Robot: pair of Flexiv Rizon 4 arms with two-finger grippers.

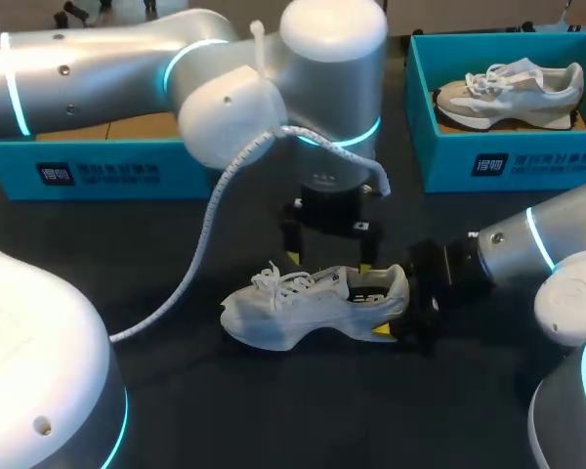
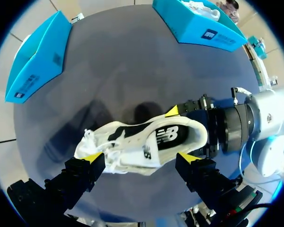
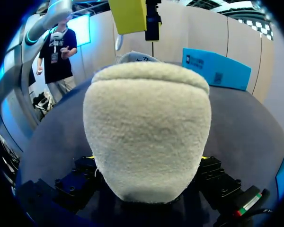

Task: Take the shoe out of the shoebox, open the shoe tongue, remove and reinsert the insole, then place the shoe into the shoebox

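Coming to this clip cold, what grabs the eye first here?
A white shoe stands mid-table, its heel clamped in the right gripper, while the left gripper hangs open just over its opening. At the far right, a second shoe sits in a teal shoebox.

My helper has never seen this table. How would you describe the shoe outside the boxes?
On the dark table, look in front of the teal boxes, near the middle. The white shoe stands there under the left gripper, with the right gripper clamped on its heel. Unlike the grey shoe in the right box, it is out on the table.
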